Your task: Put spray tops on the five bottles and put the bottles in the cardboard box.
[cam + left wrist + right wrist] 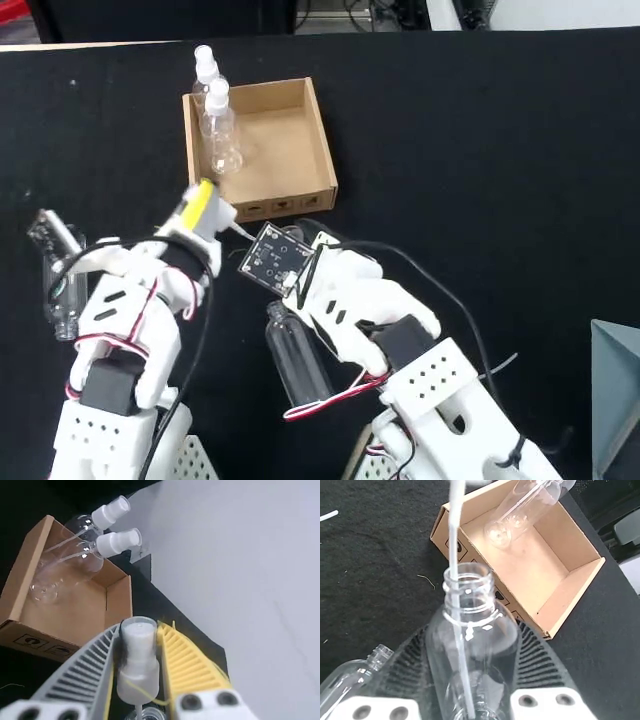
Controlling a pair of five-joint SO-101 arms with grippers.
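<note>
Black table is spread out under both my arms, and just beyond my two sets of jaws sits the cardboard box, open side up. Inside it, against the wall on my left jaws' side, a capped bottle and a second capped bottle lie side by side, white tops pointing away from me. My right gripper is clamped on the open bottle, mouth aimed toward the box. Off to the outer side of my left arm, an uncapped spare bottle lies on the cloth. My left gripper has its jaws squeezed tight on the white spray top, held just past the open bottle's neck. And look, its thin dip tube is threaded down through that mouth and runs inside the glassy body between my right jaws.
</note>
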